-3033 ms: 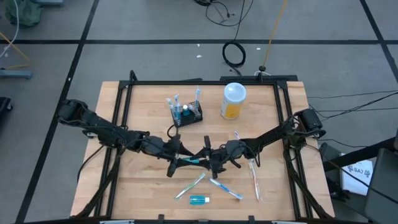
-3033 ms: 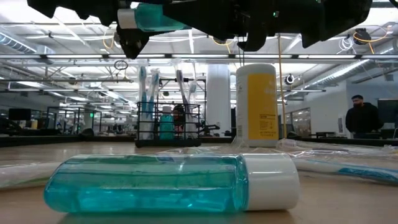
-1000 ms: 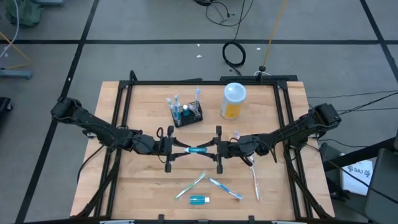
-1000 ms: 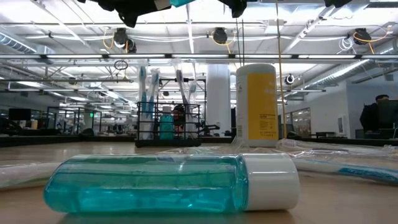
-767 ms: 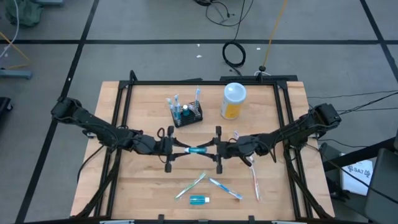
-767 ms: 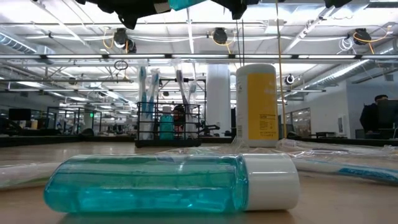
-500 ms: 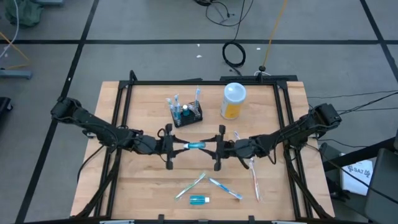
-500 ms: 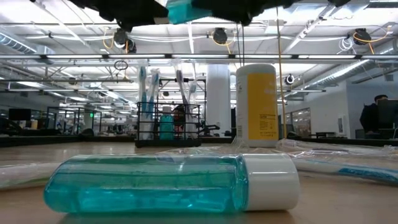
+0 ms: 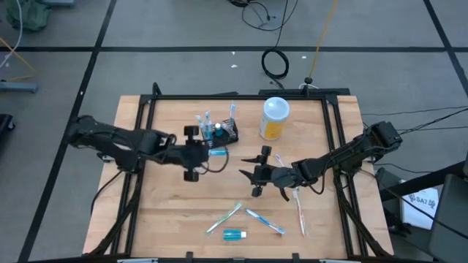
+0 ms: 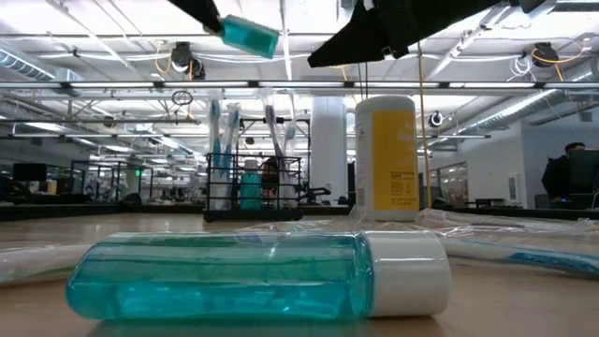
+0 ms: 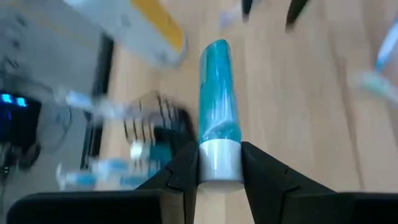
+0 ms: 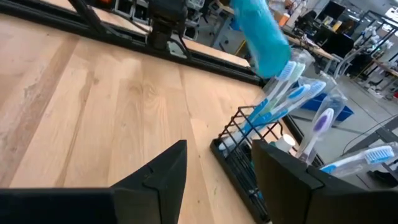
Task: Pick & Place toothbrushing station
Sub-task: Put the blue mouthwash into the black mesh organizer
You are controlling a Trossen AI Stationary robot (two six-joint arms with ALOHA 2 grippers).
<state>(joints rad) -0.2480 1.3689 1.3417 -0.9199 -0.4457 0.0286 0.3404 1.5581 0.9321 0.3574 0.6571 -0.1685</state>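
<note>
The toothbrushing station, a small black slatted rack, stands at the table's far middle with toothbrushes and a small bottle upright in it; it also shows in the right wrist view. My left gripper is shut on a small teal bottle with a white cap, just near of the rack and high above the table. My right gripper hangs open to the right of it, touching nothing. My left gripper pinches the teal bottle's white cap end between its two fingers. The fingers come from the table's left, slanting downward, in line with the bottle's length. The bottle's teal body sticks out ahead of the fingers, lifted clear of the table.
A tall white-lidded container with a yellow label stands right of the rack. Near the front edge lie a second teal bottle and wrapped toothbrushes. A black frame rims the table.
Both grippers held the teal bottle between them over the table's middle. My right gripper has let go of it and stayed about where it was. My left gripper has risen and gone toward the far edge and the rack with the bottle, tipping downward.
</note>
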